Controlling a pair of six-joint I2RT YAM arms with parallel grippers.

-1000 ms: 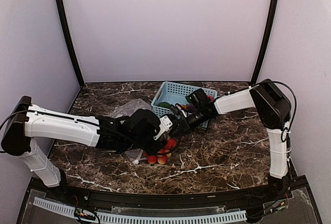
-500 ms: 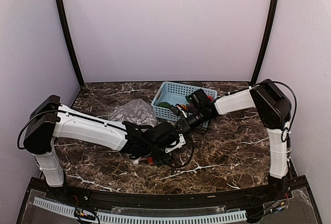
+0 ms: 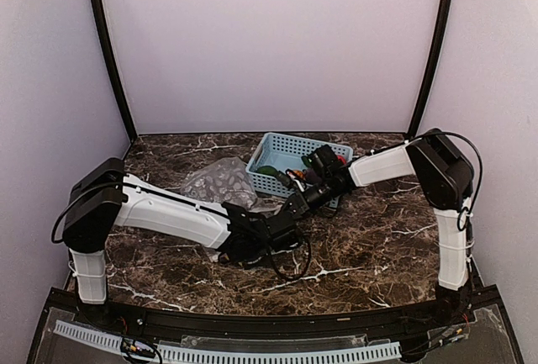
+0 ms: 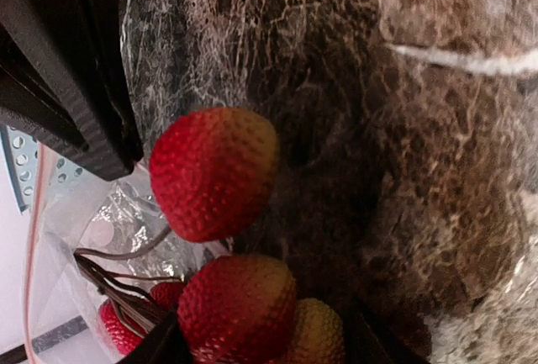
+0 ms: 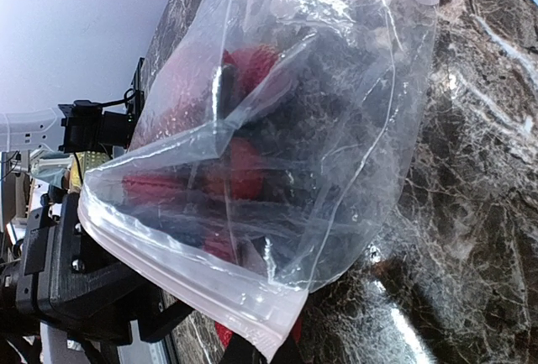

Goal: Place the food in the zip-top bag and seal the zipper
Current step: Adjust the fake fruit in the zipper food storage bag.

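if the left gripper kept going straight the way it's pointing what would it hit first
Most likely the cluster of red-yellow strawberries, sitting right ahead of the left gripper between its fingers. Beyond that, the plastic of the zip-top bag over the table, though depth is unclear.

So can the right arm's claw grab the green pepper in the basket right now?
Probably not yet. The right claw is shut on the edge of the bag. The green pepper lies uncovered in the basket close by, so the claw would likely have to let go first.
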